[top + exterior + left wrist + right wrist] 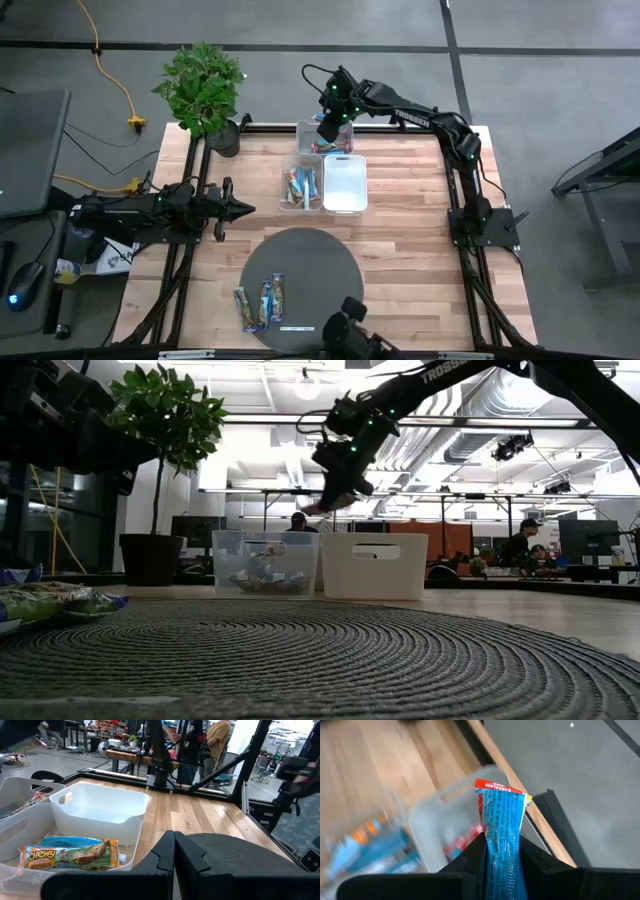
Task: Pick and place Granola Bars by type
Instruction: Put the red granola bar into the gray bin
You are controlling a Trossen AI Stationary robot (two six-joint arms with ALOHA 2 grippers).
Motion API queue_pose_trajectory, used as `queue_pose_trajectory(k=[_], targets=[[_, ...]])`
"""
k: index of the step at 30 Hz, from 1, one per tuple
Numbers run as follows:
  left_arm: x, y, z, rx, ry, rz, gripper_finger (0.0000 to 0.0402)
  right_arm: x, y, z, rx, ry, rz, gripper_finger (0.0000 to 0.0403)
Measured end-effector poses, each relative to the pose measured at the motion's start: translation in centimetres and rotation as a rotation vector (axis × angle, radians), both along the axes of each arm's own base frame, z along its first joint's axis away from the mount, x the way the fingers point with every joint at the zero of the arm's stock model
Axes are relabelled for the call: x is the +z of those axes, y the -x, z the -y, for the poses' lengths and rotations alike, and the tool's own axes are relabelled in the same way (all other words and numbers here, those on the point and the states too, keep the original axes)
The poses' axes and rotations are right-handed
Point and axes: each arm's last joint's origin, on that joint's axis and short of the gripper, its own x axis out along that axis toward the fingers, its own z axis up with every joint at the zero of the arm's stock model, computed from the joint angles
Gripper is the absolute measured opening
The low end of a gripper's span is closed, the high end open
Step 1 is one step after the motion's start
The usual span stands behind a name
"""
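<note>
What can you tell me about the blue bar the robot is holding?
The blue bar is a shiny foil-wrapped granola bar with white lettering and a red strip at its far end. The right gripper pinches it between its two dark fingers, so it sticks straight out. It hangs in the air above the clear bin at the table's far edge, touching only the fingers.

Even, diffuse light fills the high view, with only soft, short shadows under the arms and the plant (203, 88). The low view is backlit: ceiling lamps (307, 386) and pale ceiling glare behind, leaving the arm and plant as dark silhouettes, and the round woven mat (330, 660) in the foreground dim. The left wrist view is bright, the near fingers soft. The right wrist view is motion-blurred across the table (380, 765) and bins, while the held blue bar (503, 822) stays sharp.
</note>
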Motion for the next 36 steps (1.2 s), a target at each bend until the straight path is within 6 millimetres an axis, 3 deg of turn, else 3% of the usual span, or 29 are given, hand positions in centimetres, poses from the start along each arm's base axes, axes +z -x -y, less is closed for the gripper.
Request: queue_pose_trajectory(k=[11, 15, 27, 36], targets=[[0.0, 0.0, 0.0, 0.000, 0.000, 0.000, 0.0000, -0.4, 1.3, 1.1, 0.272, 0.205, -0.158, 0.0062], [0.0, 0.0, 0.0, 0.000, 0.000, 0.000, 0.0000, -1.7, 1.3, 1.0, 0.357, 0.252, -0.185, 0.0062], [0.0, 0.0, 0.0, 0.000, 0.000, 0.000, 0.0000, -6.7, 1.6, 0.6, 0.401, 0.233, -0.178, 0.0062], [0.0, 0.0, 0.0, 0.000, 0.000, -0.001, 0.0000, -7.3, 0.7, 1.0, 0.398, 0.253, -0.132, 0.0062]])
